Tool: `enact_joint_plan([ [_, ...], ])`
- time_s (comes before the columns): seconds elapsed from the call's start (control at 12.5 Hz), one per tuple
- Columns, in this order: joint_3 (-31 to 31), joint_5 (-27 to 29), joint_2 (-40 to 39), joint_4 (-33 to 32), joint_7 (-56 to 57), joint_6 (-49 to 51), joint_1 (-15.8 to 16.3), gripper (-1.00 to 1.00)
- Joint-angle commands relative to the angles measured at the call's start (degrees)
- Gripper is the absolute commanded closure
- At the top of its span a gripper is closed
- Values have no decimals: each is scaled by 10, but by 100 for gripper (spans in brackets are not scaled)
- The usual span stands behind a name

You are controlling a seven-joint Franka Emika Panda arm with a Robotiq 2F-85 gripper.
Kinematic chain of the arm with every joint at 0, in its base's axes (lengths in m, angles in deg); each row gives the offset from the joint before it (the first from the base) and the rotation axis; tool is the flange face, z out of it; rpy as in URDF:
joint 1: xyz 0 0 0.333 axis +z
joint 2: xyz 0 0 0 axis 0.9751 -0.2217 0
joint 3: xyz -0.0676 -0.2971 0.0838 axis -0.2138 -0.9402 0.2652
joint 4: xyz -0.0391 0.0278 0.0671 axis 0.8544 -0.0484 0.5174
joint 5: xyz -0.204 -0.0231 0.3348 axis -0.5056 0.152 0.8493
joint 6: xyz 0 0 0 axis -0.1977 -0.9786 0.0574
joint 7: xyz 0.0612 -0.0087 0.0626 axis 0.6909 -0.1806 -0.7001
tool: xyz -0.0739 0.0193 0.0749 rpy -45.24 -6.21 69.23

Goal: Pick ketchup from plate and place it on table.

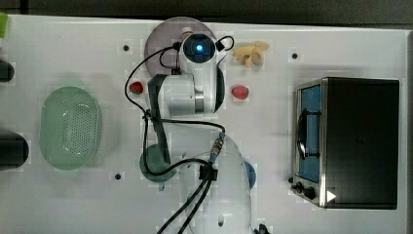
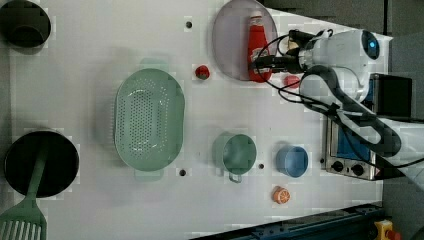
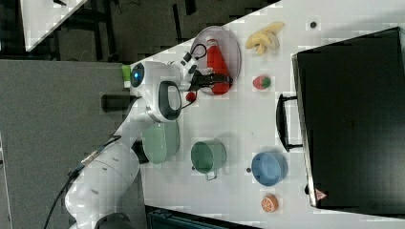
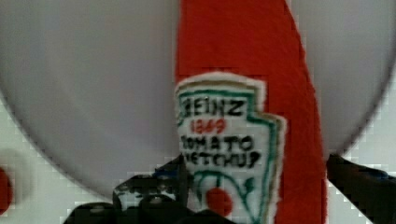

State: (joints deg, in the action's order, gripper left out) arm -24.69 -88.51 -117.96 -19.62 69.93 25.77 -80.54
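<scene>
One red ketchup (image 2: 257,47) bottle lies flat on your plate (image 2: 227,45), up near twelve o'clock on the table (image 2: 90,75), and the gripper (image 4: 254,186) sits spread on both sides of it, so squeeze gently, then lift straight up.

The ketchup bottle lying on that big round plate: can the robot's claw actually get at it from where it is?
Probably yes. The gripper is right at the ketchup on the plate, a finger on either side, nothing between.
</scene>
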Motion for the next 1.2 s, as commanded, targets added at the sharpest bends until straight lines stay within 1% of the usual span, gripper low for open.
enact_joint_plan([
  [0.08, 8, -6, -2, 22, 22, -20, -2, -100],
  [0.32, 7, -6, -13, 29, 22, -26, -1, -100],
  [0.4, 6, -6, -15, 29, 22, -26, -1, -93],
  [0.56, 6, -6, -16, 31, 22, -28, -1, -43],
  [0.64, 7, -6, -14, 32, 22, -28, -1, -27],
  [1.04, 6, -2, 15, 46, 15, -15, -5, -27],
  [1.2, 6, 8, 47, 63, 4, 35, -8, -27],
])
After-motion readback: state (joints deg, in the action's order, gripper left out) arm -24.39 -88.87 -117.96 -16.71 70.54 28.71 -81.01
